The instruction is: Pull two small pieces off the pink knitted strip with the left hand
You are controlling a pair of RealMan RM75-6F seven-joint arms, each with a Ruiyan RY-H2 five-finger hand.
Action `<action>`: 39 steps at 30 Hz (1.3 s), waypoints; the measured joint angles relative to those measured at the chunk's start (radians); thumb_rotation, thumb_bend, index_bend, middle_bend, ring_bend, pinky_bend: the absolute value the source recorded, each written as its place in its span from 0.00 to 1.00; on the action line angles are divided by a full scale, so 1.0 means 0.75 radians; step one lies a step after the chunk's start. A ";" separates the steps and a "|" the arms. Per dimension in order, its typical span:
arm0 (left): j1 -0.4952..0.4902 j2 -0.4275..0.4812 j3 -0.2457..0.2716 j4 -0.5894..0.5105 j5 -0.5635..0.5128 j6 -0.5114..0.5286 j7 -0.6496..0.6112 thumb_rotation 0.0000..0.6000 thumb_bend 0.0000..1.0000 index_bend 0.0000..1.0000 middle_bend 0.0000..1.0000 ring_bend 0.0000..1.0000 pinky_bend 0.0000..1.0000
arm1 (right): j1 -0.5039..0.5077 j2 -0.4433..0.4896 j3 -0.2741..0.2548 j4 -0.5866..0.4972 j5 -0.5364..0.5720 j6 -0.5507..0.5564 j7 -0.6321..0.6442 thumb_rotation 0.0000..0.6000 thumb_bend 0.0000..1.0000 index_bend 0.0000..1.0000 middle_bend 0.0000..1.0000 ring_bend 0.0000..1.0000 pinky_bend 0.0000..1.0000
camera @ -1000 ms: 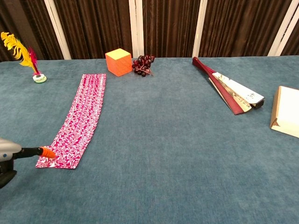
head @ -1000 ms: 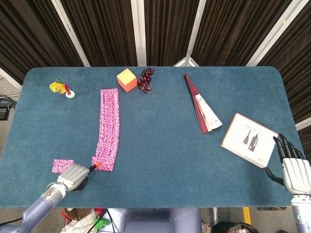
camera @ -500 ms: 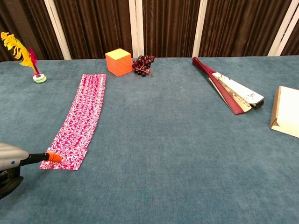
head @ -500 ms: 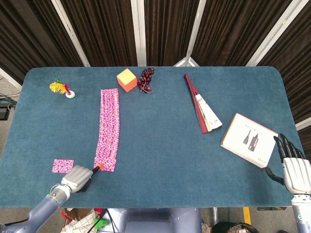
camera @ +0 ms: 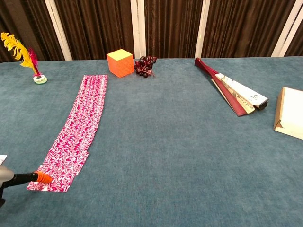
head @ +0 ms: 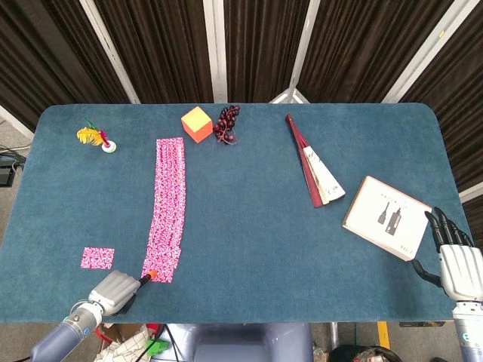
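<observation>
Left hand [head: 113,292] nearer table edge than before, pressing on pink strip's [head: 169,204] dragged end, right hand [head: 455,260] open, unmoved

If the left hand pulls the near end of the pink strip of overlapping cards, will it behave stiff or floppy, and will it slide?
Probably stiff: the pink strip of overlapping cards lies quite flat on the table and curves slightly near its lower end. It looks thin, so likely light. On the fuzzy blue cloth it may drag rather than slide freely under the left hand.

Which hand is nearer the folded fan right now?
Right. The right hand sits at the table's near right corner, past the box from the folded fan; the left hand is across at the near left edge.
</observation>
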 measured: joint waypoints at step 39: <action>0.431 0.106 -0.028 0.171 0.649 0.811 -0.372 1.00 0.23 0.04 0.00 0.00 0.08 | 0.014 -0.013 -0.006 0.009 0.006 -0.029 -0.020 1.00 0.27 0.00 0.00 0.14 0.25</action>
